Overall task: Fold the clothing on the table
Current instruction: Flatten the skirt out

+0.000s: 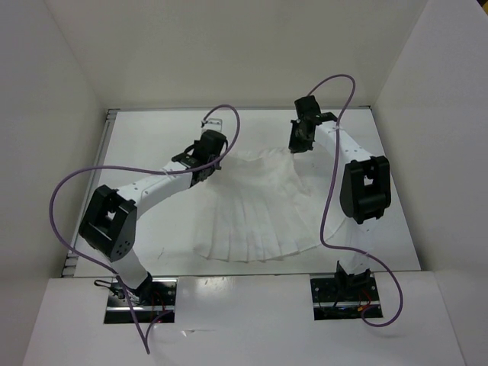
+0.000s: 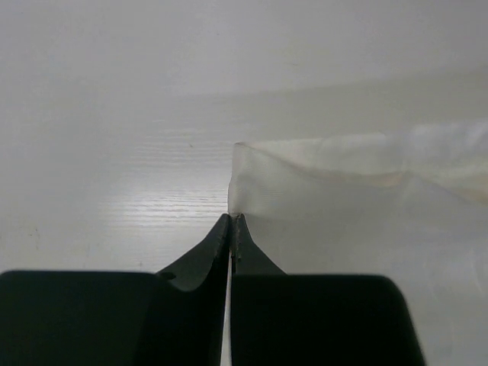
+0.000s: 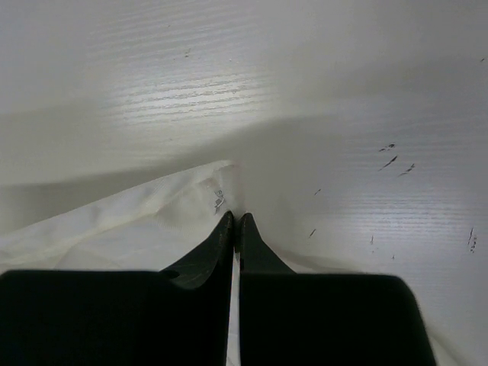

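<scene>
The clothing [image 1: 255,210] is a white pleated fan spread over the middle of the table [image 1: 152,137], its wide hem toward the arm bases. My left gripper [image 1: 213,166] is at the garment's far left corner. In the left wrist view the left gripper [image 2: 232,218] is shut, with the thin fabric [image 2: 343,191] pinched at its tips. My right gripper [image 1: 297,146] is at the far right corner. In the right wrist view the right gripper [image 3: 235,218] is likewise shut on the cloth [image 3: 137,221], a small printed mark showing just beyond its tips.
Upright white walls [image 1: 69,91] enclose the table on the left, back and right. Purple cables [image 1: 335,183] loop from both arms. The arm bases [image 1: 141,293] sit at the near edge. Small dark specks mark the table surface [image 3: 389,160] to the right of the right gripper.
</scene>
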Robot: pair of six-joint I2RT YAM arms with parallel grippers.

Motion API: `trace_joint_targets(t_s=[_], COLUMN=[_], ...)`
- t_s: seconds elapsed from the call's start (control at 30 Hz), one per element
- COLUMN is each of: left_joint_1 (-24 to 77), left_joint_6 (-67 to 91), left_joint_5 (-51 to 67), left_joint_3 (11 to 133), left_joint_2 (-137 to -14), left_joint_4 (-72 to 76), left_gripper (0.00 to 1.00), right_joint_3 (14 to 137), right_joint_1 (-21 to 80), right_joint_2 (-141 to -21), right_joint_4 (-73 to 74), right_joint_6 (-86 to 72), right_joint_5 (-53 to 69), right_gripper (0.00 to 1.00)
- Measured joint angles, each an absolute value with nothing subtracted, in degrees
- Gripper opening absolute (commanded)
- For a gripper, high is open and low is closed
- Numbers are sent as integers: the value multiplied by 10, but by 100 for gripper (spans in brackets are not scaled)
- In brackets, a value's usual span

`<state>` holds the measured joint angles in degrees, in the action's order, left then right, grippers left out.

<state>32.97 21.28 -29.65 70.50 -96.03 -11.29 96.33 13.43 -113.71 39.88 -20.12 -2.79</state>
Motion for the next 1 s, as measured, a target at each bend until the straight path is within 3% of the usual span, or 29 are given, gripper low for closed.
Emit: trace_joint_targets(t_s=[0.33,0.43,0.63,1.0], left_joint_1=[267,249,223,215], left_joint_6=[246,249,243,239], left_joint_5=[-268,-238,-219,-191], left_joint_3=[736,736,755,804], left_joint_2=[-1007,-1018,-1067,-1124], left_joint_4=[-96,-88,-85,-83], left_gripper=[0,0,0,0], right_joint_3=[960,958,914,921], right_joint_1=[133,134,129,159], right_joint_2=[-1137,-1137,-1126,-1136], right_joint_4=[398,395,348,339], right_joint_6=[-209,-217,-214,-172], right_joint_5=[-31,-29,-67,-44], right_gripper=[0,28,47,47])
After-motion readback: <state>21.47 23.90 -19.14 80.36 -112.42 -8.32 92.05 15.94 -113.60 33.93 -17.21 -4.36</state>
